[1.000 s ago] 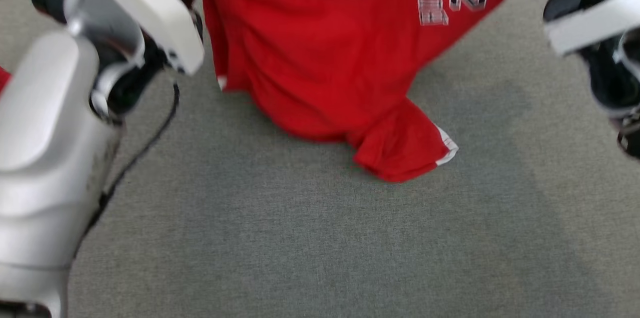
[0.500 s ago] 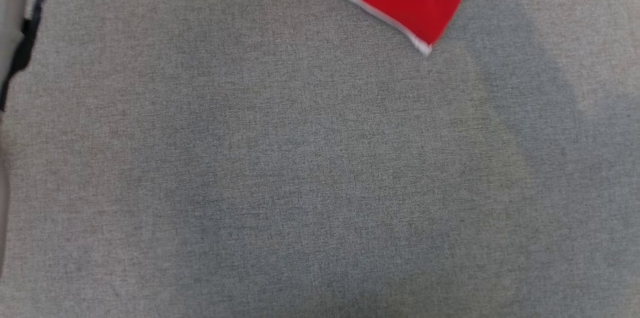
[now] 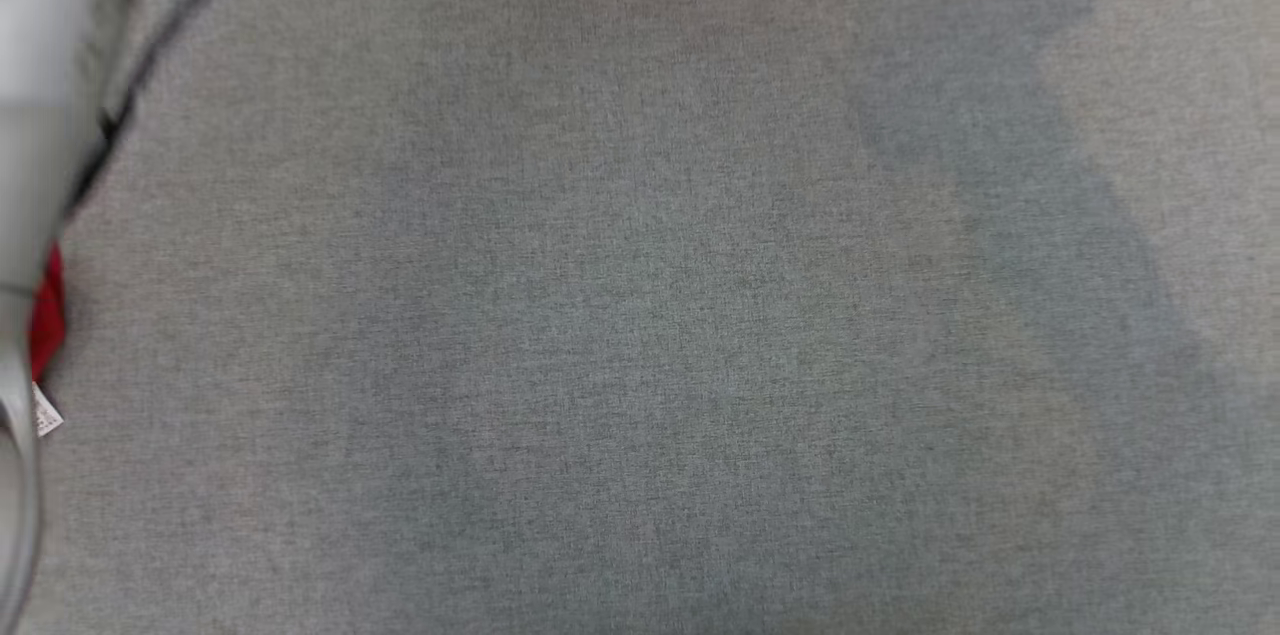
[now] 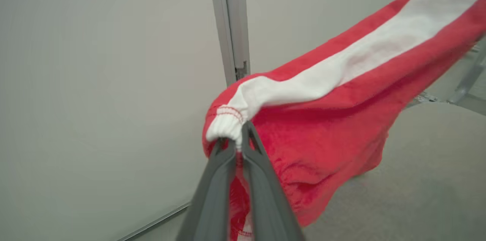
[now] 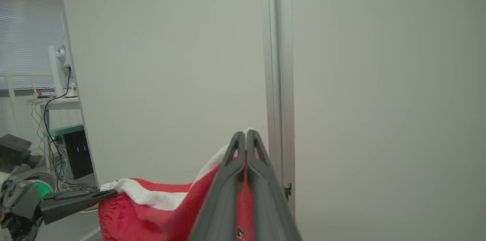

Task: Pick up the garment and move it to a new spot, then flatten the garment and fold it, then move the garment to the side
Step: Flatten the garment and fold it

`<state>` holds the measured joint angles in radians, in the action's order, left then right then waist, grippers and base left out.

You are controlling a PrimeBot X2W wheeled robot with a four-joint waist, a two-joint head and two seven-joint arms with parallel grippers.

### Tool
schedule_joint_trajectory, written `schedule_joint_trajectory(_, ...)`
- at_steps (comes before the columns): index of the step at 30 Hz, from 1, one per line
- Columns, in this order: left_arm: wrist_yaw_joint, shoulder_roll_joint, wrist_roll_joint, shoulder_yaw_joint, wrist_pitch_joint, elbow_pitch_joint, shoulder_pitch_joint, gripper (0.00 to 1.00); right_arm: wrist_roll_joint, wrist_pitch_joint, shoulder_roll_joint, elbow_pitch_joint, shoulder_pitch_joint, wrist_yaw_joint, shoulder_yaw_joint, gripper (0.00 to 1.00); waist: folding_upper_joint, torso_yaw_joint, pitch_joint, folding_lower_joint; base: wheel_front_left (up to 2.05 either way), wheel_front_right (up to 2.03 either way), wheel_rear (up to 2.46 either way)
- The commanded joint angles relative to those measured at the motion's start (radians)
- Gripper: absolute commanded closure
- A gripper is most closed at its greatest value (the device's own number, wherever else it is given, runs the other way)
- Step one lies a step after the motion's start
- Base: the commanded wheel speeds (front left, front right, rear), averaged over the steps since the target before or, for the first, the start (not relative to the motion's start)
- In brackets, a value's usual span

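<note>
Gray bench (image 3: pixel 640 315) lies nearly bare under the head camera. A second ago the red garment (image 4: pixel 322 138) hung there in the middle; now just a tiny red bit peeks in at the left edge, though the head may have turned too. Higher up, the left gripper (image 4: pixel 238 140) has its jaws pinching the white cuff (image 4: pixel 226 126), and the right gripper (image 5: pixel 246 138) has its jaws pressed tight on the other end. So the garment hangs stretched between them, likely heading to a new spot. Behind stands a pale wall (image 5: pixel 171 62).
</note>
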<state>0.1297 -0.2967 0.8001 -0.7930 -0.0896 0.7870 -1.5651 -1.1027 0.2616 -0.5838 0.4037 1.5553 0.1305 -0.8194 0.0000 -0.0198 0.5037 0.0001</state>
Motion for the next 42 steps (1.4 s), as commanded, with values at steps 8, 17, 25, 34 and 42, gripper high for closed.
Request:
schedule_joint_trajectory(8,0.001,-0.099,0.191,-0.205,-0.035,-0.093,0.281,1.00,-0.028,0.004,-0.026,-0.057,-0.274,0.001,-0.125,1.00,0.0000,-0.031,-0.171,-0.0001,0.00,0.00,0.00)
schedule_joint_trajectory(17,0.001,-0.231,0.499,-0.292,-0.222,-0.299,0.584,1.00,-0.172,0.004,-0.076,-0.124,-0.588,0.001,-0.281,1.00,0.0000,-0.051,-0.366,-0.0001,0.00,0.00,0.00)
schedule_joint_trajectory(25,-0.010,-0.350,0.611,-0.320,-0.351,-0.507,0.709,1.00,-0.255,0.004,-0.192,-0.243,-0.713,0.001,-0.377,1.00,0.0000,-0.048,-0.407,-0.0001,0.00,0.00,0.00)
schedule_joint_trajectory(34,-0.094,-0.506,0.681,-0.323,-0.366,-0.850,0.843,1.00,-0.300,0.003,-0.364,-0.375,-0.840,0.001,-0.390,1.00,0.0000,-0.042,-0.391,-0.0001,0.00,0.00,0.00)
schedule_joint_trajectory(42,-0.155,-0.585,0.709,-0.327,-0.358,-1.012,0.908,1.00,-0.340,-0.006,-0.474,-0.430,-0.912,0.000,-0.379,1.00,0.0000,-0.016,-0.376,-0.0001,0.00,0.00,0.00)
